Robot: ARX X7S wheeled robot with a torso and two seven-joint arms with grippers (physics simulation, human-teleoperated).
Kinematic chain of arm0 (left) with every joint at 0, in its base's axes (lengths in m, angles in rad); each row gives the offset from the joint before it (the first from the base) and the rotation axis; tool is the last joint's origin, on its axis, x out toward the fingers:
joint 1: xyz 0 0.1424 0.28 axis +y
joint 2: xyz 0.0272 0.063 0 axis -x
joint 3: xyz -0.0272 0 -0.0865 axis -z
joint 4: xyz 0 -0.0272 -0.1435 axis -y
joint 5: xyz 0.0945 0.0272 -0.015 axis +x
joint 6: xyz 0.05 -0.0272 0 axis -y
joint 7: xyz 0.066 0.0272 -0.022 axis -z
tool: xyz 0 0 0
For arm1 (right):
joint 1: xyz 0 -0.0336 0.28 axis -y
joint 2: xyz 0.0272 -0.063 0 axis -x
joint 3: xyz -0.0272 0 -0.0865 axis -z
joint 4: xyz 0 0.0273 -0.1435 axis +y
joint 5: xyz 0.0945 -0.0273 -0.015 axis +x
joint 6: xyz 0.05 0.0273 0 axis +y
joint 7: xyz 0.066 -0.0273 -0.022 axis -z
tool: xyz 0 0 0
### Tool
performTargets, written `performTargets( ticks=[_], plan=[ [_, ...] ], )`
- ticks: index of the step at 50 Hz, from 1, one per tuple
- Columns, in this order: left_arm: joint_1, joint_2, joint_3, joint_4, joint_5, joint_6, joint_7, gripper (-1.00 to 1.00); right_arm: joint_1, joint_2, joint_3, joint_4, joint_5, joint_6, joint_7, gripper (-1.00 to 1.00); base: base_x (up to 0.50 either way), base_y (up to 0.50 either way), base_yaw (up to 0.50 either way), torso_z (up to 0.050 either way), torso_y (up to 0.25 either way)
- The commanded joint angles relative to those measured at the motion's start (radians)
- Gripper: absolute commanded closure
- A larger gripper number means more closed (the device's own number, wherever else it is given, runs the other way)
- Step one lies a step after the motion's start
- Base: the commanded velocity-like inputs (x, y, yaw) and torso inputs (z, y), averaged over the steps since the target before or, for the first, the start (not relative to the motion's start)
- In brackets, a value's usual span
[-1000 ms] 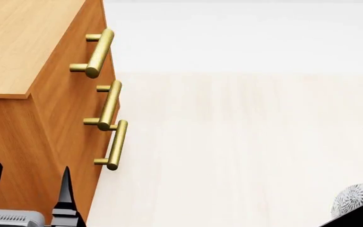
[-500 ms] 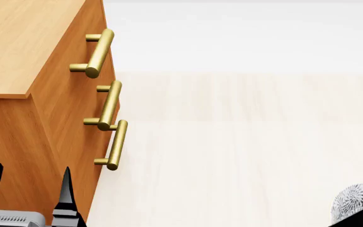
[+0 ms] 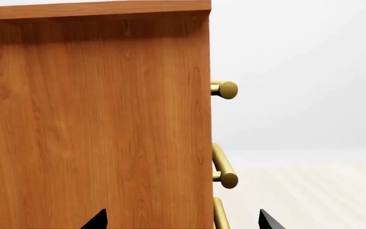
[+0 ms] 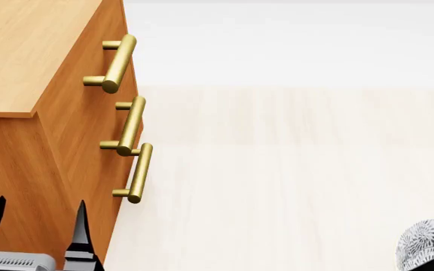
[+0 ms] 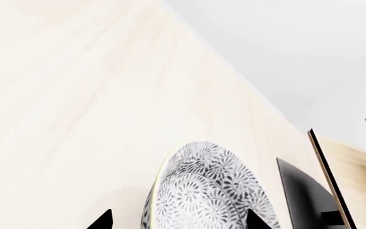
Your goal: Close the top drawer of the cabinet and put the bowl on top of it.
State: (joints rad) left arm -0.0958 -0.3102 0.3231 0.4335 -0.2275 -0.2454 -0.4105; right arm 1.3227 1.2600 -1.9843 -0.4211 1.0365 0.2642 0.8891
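The top drawer (image 4: pixel 89 68) sits flush with the two drawer fronts below it as far as we can judge from the head view, its brass handle (image 4: pixel 117 62) standing proud of the cabinet (image 4: pixel 21 56). The bowl (image 4: pixel 426 244) lies low at the right edge of the head view, well apart from the cabinet across a pale wooden surface (image 4: pixel 277 169) that we cannot tell for floor or counter. In the right wrist view the bowl (image 5: pixel 205 191) fills the space between the two dark tips of our right gripper (image 5: pixel 177 220), which stand on either side of its rim, one outside the bowl and one over its inside; we cannot tell whether they touch it. Our left gripper (image 4: pixel 32 228) hangs just beside the cabinet's side wall, tips spread wide, holding nothing. We judge the risk to be in the lift: a smooth, rounded bowl could slip or tilt out of a loose pinch, and a carry across could clip the cabinet's top edge or the protruding handles. A dark slanted frame (image 5: pixel 320 181) stands near the bowl. The cabinet top is bare, with open room between.
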Motion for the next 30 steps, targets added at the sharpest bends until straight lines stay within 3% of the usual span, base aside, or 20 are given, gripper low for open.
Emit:
performTargets(
  ticks=[1, 30],
  plan=[
    [-0.002, -0.001, 0.005, -0.005, -0.002, 0.004, -0.002, -1.0, -0.02, -0.007, 0.0, 0.021, -0.002, -0.023, -0.002, -1.0, 0.0, 0.0, 0.0, 0.0, 0.0],
    [-0.007, -0.008, 0.011, -0.005, -0.01, 0.005, -0.009, -1.0, -0.05, -0.01, 0.004, 0.052, -0.004, -0.057, -0.01, -1.0, 0.0, 0.0, 0.0, 0.0, 0.0]
  ],
)
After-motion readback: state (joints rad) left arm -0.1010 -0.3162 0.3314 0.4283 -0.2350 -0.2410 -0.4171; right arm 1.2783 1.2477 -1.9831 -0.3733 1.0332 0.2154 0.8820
